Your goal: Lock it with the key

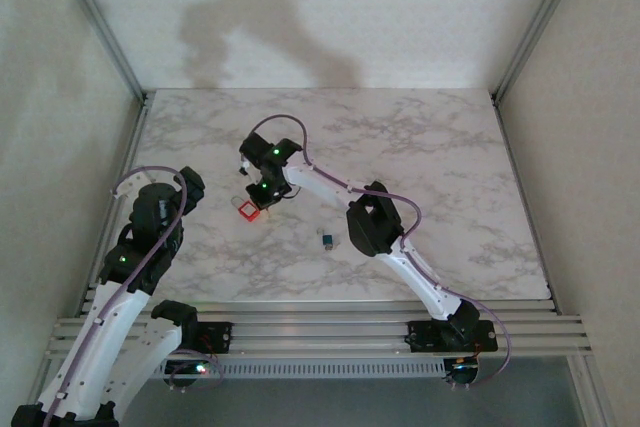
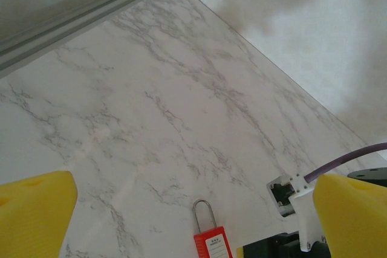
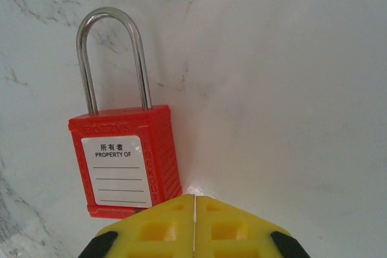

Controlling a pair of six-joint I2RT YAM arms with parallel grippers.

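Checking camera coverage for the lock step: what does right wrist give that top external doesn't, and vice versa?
Right wrist: the padlock up close, with its white PROPERTY OF label and steel shackle, and the right fingers pressed shut just beyond the body's lower corner.
Top external: the left arm folded back at the left edge, the right arm reaching out to the lock, and a small dark object lying apart from it, possibly the key.
Both: the red padlock lying flat on the marble table.
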